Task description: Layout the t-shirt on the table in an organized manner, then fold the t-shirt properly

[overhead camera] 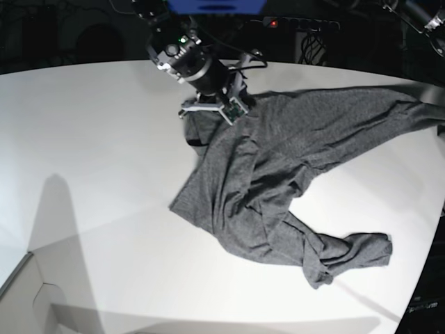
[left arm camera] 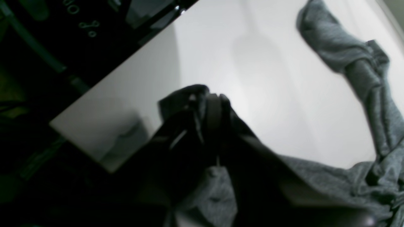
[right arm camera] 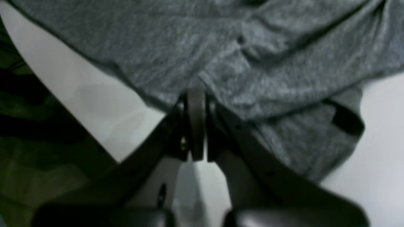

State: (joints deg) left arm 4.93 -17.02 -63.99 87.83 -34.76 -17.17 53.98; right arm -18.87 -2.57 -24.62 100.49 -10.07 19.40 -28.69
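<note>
T-shirt (overhead camera: 278, 167) pinched by both arms' fingers (right arm camera: 195, 104), left fingers (left arm camera: 214, 107) clamped on cloth too

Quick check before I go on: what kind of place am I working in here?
Probably a robot lab or test bench: a bare white table, dark equipment with cables and indicator lights behind it, and one grey t-shirt as the workpiece.

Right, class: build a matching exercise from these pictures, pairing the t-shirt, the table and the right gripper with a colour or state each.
Things:
1. t-shirt
2. table
3. right gripper

Colour or state:
a. shut on fabric
b. heathered grey, spread out unevenly
c. plain white

Pairs: 1-b, 2-c, 3-a
</note>
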